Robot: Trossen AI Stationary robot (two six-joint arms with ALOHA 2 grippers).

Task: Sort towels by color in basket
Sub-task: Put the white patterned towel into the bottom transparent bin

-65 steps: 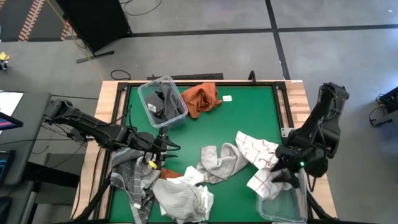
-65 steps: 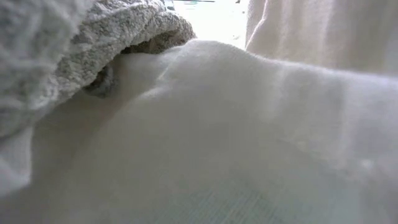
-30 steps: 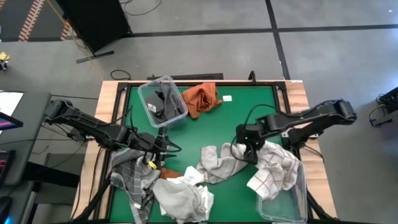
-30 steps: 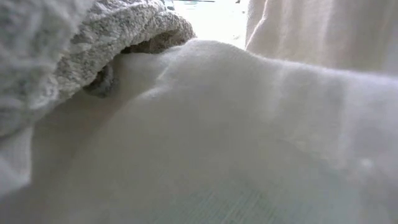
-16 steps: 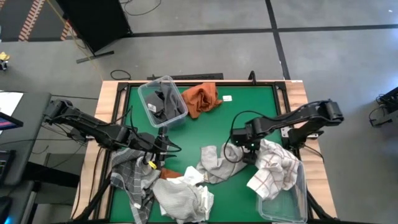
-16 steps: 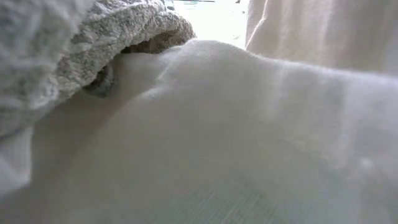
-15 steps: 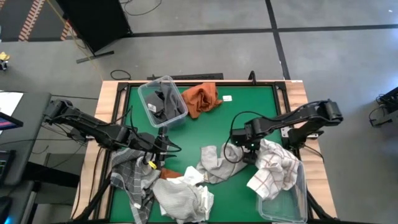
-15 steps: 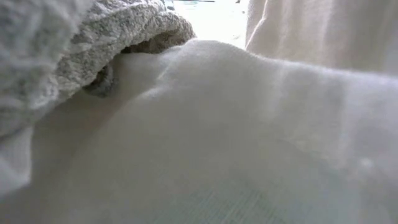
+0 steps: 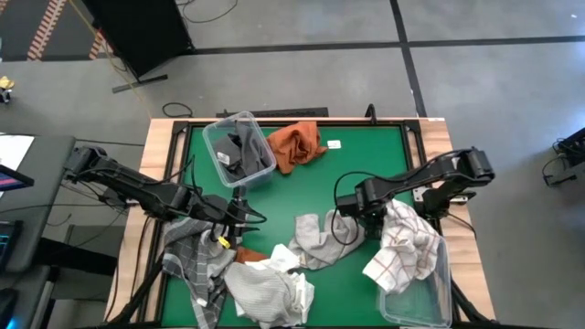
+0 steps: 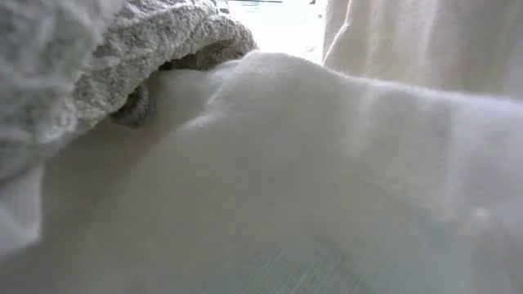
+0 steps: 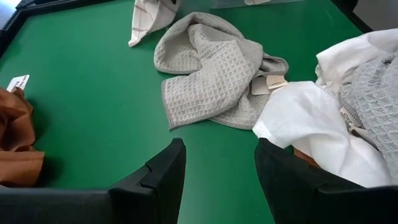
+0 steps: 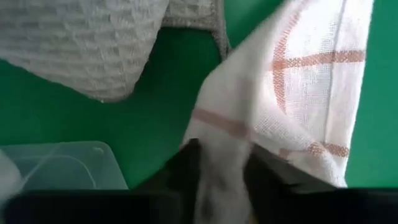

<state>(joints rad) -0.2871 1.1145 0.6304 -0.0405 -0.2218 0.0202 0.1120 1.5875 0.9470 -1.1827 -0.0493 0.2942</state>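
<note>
red-grid towel (image 9: 402,245) half over clear bin (image 9: 430,306) rim — right gripper (image 9: 358,219) has moved in and down to it, still closing on it; left gripper (image 11: 214,163) idle, fingers apart.

The left pincer (image 11: 216,171) stands open over the green felt tabletop (image 11: 93,93), its two dark fingers (image 11: 158,180) apart with bare green surface between them. Beyond the fingers lies a crumpled grey waffle-weave towel (image 11: 208,68) with a small label at its edge. Touching it on one side is a plain white soft towel (image 11: 317,127), and a light grey knitted towel (image 11: 373,93) lies against that white one. At the far edge, a corner of a white towel with red grid lines (image 11: 149,15) hangs down onto the tabletop. At the opposite side a rust-orange folded towel (image 11: 18,146) lies, with a small white tag (image 11: 17,83) just beside it.
</note>
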